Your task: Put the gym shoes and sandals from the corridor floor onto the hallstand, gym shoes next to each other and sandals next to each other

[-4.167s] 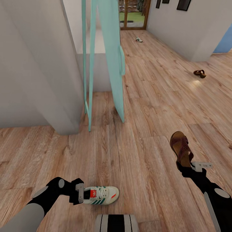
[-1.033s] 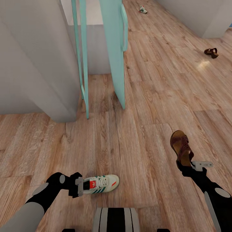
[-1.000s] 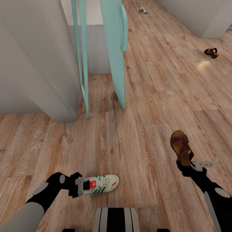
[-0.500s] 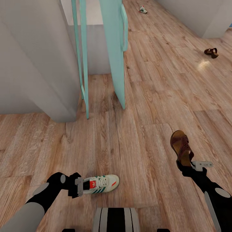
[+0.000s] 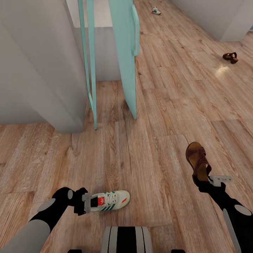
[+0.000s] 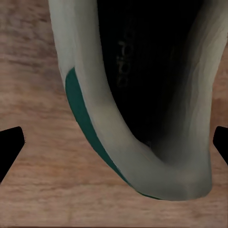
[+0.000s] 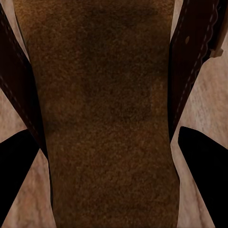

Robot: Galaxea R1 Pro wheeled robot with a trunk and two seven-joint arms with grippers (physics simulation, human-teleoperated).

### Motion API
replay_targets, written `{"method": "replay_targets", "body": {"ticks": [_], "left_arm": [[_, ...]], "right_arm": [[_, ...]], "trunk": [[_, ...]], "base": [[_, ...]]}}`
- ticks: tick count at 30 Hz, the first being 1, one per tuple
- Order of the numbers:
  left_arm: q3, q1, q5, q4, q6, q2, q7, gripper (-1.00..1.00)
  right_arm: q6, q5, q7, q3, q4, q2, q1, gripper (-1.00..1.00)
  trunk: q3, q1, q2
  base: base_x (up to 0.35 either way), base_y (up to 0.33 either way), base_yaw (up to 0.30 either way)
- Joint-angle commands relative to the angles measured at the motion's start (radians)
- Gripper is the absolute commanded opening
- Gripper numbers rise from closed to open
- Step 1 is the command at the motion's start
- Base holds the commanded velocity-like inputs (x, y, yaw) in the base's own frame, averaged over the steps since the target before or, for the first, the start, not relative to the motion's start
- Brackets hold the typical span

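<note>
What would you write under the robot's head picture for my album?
A left gripper holds a white gym shoe, a right gripper a brown sandal; another shoe and sandal lie down the corridor floor.

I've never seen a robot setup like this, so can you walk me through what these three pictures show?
The large picture is from a camera on the robot's head, looking down over its two dark arms and a wood floor. The other two come from cameras near each gripper, looking along its fingers.

The left gripper is shut on the heel of a white sneaker; up close you see its heel rim and dark inside. The right gripper is shut on the heel of a brown sandal, whose footbed sits between the black fingers.

Farther off on the floor lie a second sneaker and a second sandal. A teal door stands open.
</note>
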Motion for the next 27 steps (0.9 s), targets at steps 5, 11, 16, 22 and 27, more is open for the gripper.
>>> {"method": "replay_targets", "body": {"ticks": [5, 11, 16, 22, 27], "left_arm": [[-0.003, -0.002, -0.005, -0.001, 0.015, 0.0, -0.001, 1.0], [-0.003, -0.005, -0.006, -0.001, 0.026, -0.001, 0.001, 1.0], [-0.002, -0.006, -0.005, -0.003, 0.027, -0.003, 0.001, 1.0], [-0.002, -0.018, -0.005, -0.003, 0.028, -0.008, 0.002, 1.0], [-0.003, -0.026, -0.005, -0.003, 0.029, -0.018, 0.002, 1.0]], "right_arm": [[0.006, 0.0, 0.006, -0.002, -0.004, 0.0, -0.001, -1.0], [0.006, 0.0, 0.007, -0.001, -0.005, 0.0, 0.0, -1.0], [0.006, 0.0, 0.007, -0.001, -0.005, 0.0, 0.0, -1.0], [0.006, 0.0, 0.007, -0.002, -0.006, 0.0, 0.0, -1.0], [0.006, 0.0, 0.007, -0.002, -0.006, 0.0, -0.001, -1.0]], "trunk": [[-0.001, 0.0, 0.0], [-0.001, 0.0, 0.0], [-0.001, 0.0, 0.0], [-0.001, 0.0, 0.0], [-0.001, 0.0, 0.0]], "base": [[0.0, 0.0, 0.0], [0.0, 0.0, 0.0], [0.0, 0.0, 0.0], [0.0, 0.0, 0.0], [0.0, 0.0, 0.0]]}}
